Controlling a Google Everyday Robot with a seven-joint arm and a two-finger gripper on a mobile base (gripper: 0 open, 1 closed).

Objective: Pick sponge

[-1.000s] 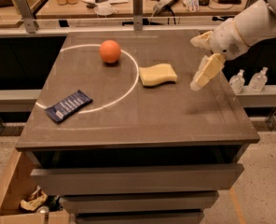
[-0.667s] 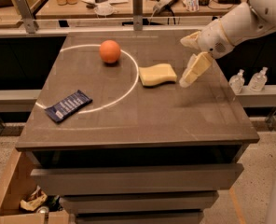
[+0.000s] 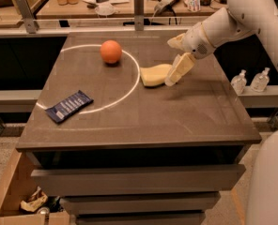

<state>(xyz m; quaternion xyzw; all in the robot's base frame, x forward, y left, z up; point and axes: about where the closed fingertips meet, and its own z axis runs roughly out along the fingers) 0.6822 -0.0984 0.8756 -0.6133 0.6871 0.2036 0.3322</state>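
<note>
Table (image 3: 176, 118) dark, white arc (image 3: 131, 89) | benches (image 3: 50, 9) behind | gripper (image 3: 171, 62) spread beside sponge (image 3: 153, 75)

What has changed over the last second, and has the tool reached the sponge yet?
The tool swung left from the right side of the table and now sits at the right end of the sponge, partly overlapping it in this view. Its jaws are open and nothing is gripped yet. The sponge, orange ball and blue bar lie where they were.
</note>
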